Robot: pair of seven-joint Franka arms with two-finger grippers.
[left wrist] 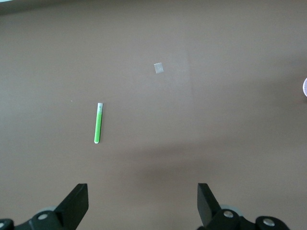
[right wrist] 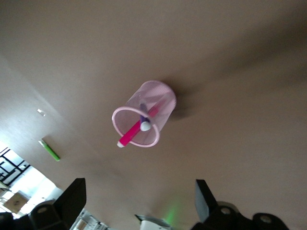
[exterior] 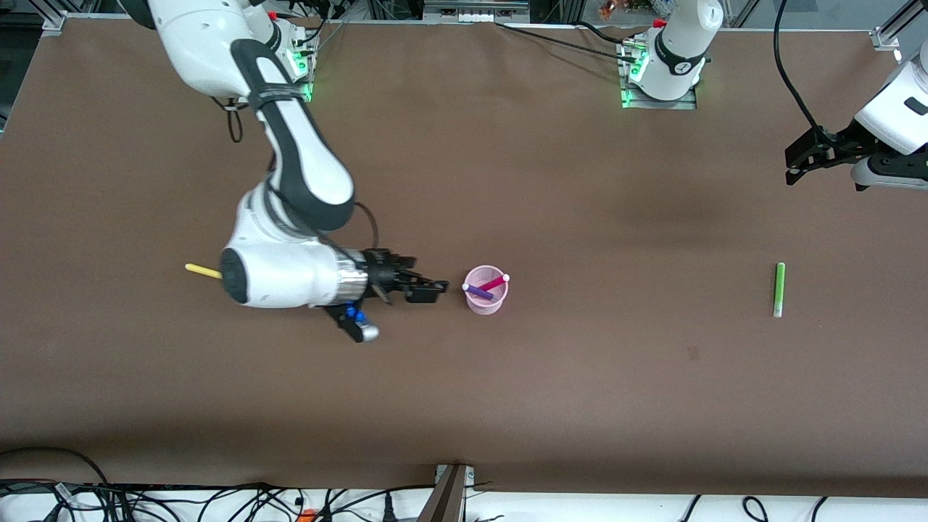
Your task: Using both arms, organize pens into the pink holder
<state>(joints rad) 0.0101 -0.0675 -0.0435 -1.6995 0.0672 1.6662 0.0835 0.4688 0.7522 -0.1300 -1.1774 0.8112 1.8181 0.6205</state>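
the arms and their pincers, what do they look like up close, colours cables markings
Both arms are glossy white shells with black joint sections. The right arm has a black band, a silver wrist ring, blue fittings and a thin black cable looping beside it. Its right pincer is black with two blocky fingers. The left arm trails a black cable; the left pincer is black too. Green lights glow at both bases.

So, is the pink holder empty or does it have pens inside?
Not empty: the pink holder stands upright with the magenta pen and the purple pen leaning inside it.
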